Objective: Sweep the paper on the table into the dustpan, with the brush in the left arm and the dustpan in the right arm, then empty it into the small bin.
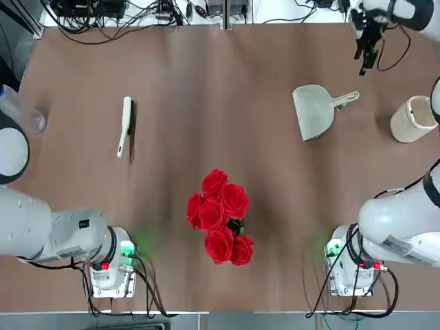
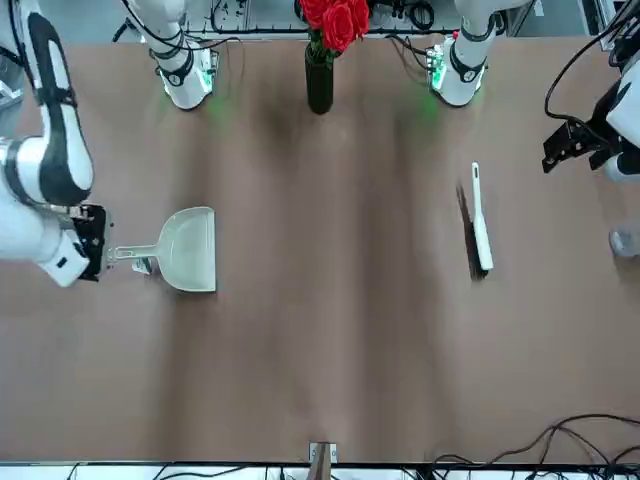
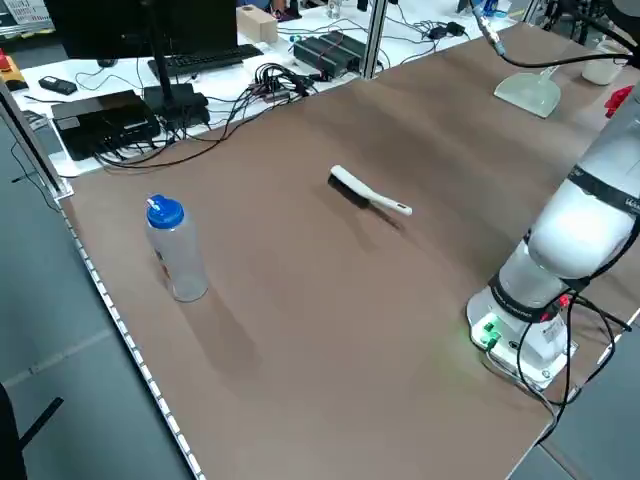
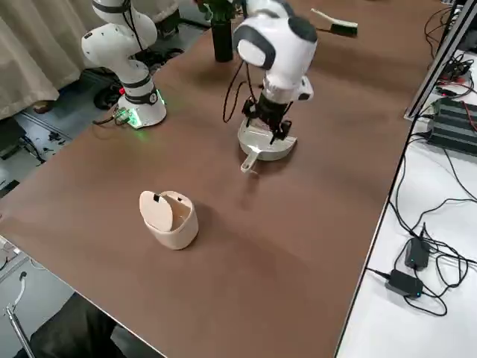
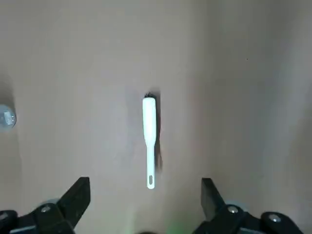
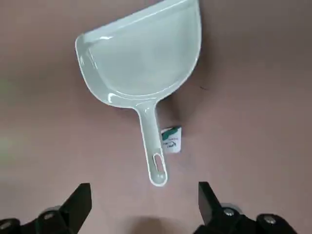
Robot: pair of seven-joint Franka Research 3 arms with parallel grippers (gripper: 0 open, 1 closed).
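My right pincer hangs wide open and empty at the bottom of its wrist frame, well above the dustpan handle. The brush lies mid-frame between my open, empty left pincer. I see the paper beside the dustpan handle.

Your top view looks straight down on the tabletop; the front view faces it from the far edge. Both share the dustpan and brush, which each wrist camera sees from above.
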